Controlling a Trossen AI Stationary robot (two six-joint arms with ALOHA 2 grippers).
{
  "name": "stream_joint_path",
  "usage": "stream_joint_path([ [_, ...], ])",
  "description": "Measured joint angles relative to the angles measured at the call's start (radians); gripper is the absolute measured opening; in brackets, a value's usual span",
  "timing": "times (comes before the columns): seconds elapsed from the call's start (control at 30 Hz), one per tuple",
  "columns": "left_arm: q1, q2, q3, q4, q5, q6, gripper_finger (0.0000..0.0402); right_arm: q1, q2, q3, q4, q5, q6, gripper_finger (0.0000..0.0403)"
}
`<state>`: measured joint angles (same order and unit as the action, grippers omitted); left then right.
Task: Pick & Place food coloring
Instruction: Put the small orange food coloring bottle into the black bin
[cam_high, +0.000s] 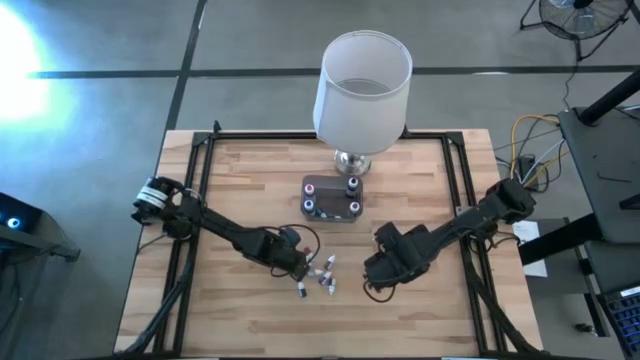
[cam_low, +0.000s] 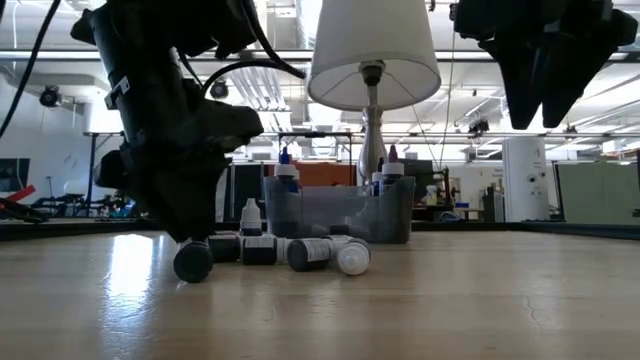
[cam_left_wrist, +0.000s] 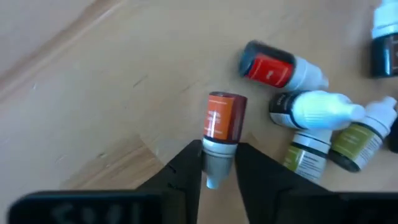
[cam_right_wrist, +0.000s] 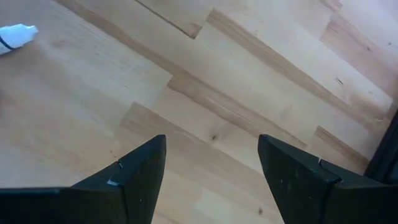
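Several small food coloring bottles (cam_high: 322, 274) lie on their sides in a cluster on the wooden table, near its middle. In the left wrist view I see a red-labelled one (cam_left_wrist: 273, 68), a black one with a white tip (cam_left_wrist: 311, 109) and a green one (cam_left_wrist: 357, 140). My left gripper (cam_left_wrist: 217, 167) is down at the left edge of the cluster (cam_low: 290, 250), shut on an orange-labelled bottle (cam_left_wrist: 219, 121). My right gripper (cam_high: 383, 268) hangs open above bare table to the right of the cluster. A few bottles stand upright in the clear tub (cam_high: 331, 197). My left gripper pinches the orange-labelled bottle by its white cap end (cam_left_wrist: 216, 149), one finger on each side. The fingers (cam_left_wrist: 186, 171) come slanting down from the far left, along the bottle's length. The bottle points toward the near edge, lying on its side on the table top.
The white-shaded lamp (cam_high: 362, 90) stands on a metal foot just behind the tub (cam_low: 340, 215) at the far middle of the table. A black frame (cam_high: 200, 150) runs along the table's edges. Bare wood (cam_right_wrist: 249, 93) lies under my right gripper (cam_right_wrist: 211, 155) and toward the near edge.
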<state>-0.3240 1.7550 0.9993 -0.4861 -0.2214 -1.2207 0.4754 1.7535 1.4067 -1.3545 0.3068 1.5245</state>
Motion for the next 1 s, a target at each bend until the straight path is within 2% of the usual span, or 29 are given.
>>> stream_joint_path([
  [0.13, 0.0, -0.006, 0.002, 0.001, 0.004, 0.038, 0.0027, 0.017, -0.001, 0.005, 0.001, 0.023, 0.001, 0.0247],
  [0.2, 0.001, -0.024, 0.003, -0.005, 0.0, 0.049, 0.0015, 0.033, -0.009, 0.01, 0.004, 0.053, 0.025, 0.0242],
  [0.43, 0.009, -0.201, 0.059, -0.002, -0.109, 0.148, 0.0017, 0.085, -0.056, 0.011, -0.003, 0.19, 0.135, 0.0215],
  [0.6, 0.087, -0.269, 0.145, 0.031, -0.166, 0.296, 0.0018, 0.085, -0.071, 0.01, -0.004, 0.203, 0.145, 0.0202],
  [0.83, 0.315, -0.181, 0.302, 0.04, -0.073, 0.581, 0.0019, 0.083, -0.071, 0.009, -0.004, 0.213, 0.157, 0.0191],
  [1.0, 0.42, -0.076, 0.381, -0.033, -0.013, 0.644, 0.0046, 0.085, -0.071, 0.009, -0.003, 0.206, 0.2, 0.0197],
])
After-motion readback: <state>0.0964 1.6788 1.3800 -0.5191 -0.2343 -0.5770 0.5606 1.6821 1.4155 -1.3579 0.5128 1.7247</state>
